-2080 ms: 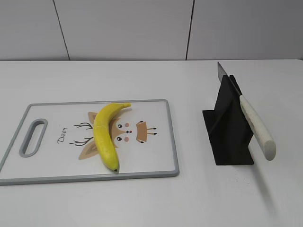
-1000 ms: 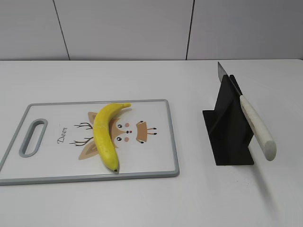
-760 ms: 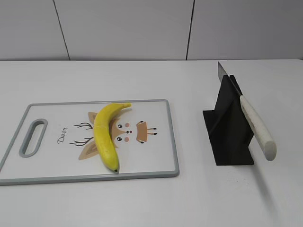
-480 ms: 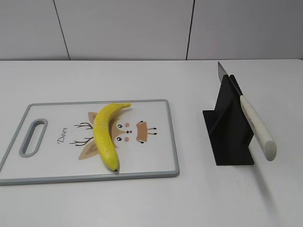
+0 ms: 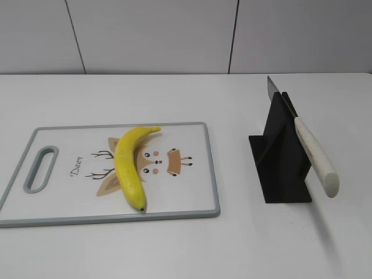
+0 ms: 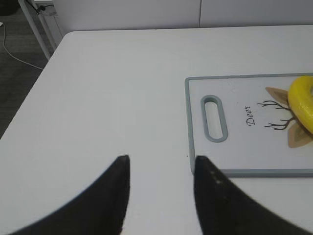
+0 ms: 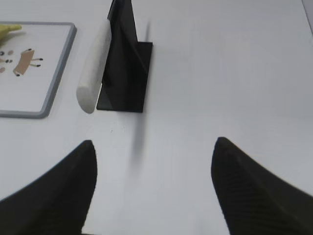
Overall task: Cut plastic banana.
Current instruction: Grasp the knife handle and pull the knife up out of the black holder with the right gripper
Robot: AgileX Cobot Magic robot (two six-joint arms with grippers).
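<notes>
I see the banana point(image 5: 129, 167) lying on the board point(image 5: 192, 203) at centre left; the knife point(image 5: 314, 157) sits in its stand point(image 5: 279, 168) at right; both grippers point(image 6: 159, 164) point(image 7: 154, 147) gape, holding nothing.

A white table point(image 5: 174, 244) fills the lower part of the scene, evenly lit with soft shadows. Behind it stands a pale grey panelled wall point(image 5: 151, 35) with dark vertical seams. Left of the table, dark floor point(image 6: 17, 73) shows, with a white frame leg point(image 6: 36, 27) and a cable
</notes>
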